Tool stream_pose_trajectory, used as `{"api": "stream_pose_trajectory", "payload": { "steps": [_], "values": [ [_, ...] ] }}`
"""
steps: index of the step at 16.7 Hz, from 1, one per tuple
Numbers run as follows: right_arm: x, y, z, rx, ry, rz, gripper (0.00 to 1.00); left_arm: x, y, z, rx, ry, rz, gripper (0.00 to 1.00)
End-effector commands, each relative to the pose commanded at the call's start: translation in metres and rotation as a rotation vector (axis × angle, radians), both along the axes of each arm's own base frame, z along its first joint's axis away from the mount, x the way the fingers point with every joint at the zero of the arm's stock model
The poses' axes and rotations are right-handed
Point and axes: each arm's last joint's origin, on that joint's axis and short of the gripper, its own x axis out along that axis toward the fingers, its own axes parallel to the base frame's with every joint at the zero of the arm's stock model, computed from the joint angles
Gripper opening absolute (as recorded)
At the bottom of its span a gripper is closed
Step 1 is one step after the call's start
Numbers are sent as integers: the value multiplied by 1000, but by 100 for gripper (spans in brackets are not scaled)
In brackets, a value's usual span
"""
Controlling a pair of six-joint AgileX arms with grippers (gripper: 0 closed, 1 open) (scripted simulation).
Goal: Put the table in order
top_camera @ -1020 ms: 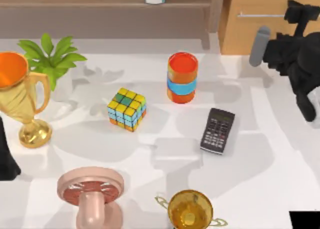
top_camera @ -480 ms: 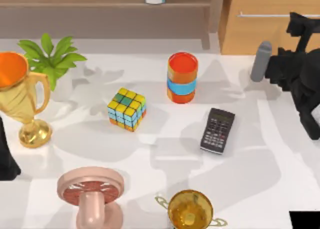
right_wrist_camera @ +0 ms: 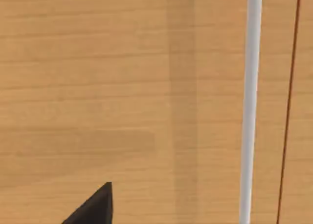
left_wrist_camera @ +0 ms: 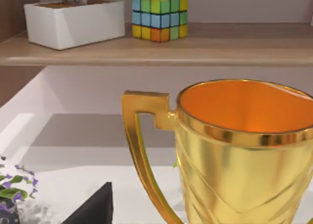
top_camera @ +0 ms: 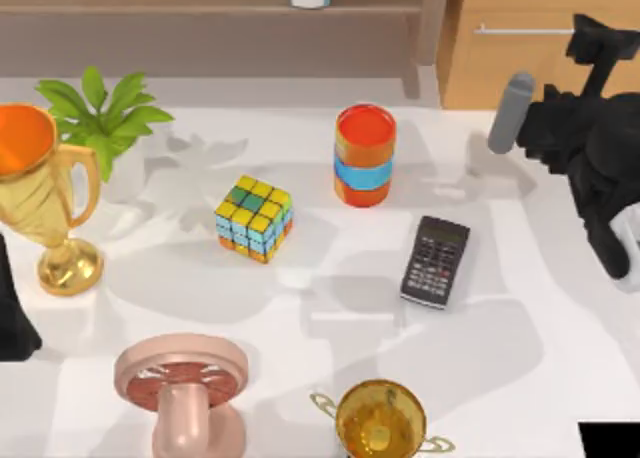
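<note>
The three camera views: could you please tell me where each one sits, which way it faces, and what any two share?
Top view: above the table, looking down at the loose cube, calculator and tall gold trophy; my right arm stands at the right, my left arm at the left edge.
Left wrist view: on my left arm, facing the same trophy and the brown shelf; a dark gripper tip shows.
Right wrist view: on my right arm, facing the light-wood drawer front and its handle; a dark gripper tip shows.
</note>
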Motion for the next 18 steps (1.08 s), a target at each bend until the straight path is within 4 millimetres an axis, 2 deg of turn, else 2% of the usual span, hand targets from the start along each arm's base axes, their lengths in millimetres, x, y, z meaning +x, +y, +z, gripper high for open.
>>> {"api": "stream_pose_trajectory", "payload": {
  "steps": [4, 10, 14, 18],
  "values": [
    [-7, 55, 33, 213, -96, 34, 100, 0, 0, 0, 0, 0, 0, 100],
    [-19, 152, 76, 730, -107, 113, 100, 0, 0, 0, 0, 0, 0, 100],
    [-9, 203, 101, 1069, -75, 113, 100, 0, 0, 0, 0, 0, 0, 100],
    [8, 237, 110, 1326, -35, 62, 100, 0, 0, 0, 0, 0, 0, 100]
  ]
}}
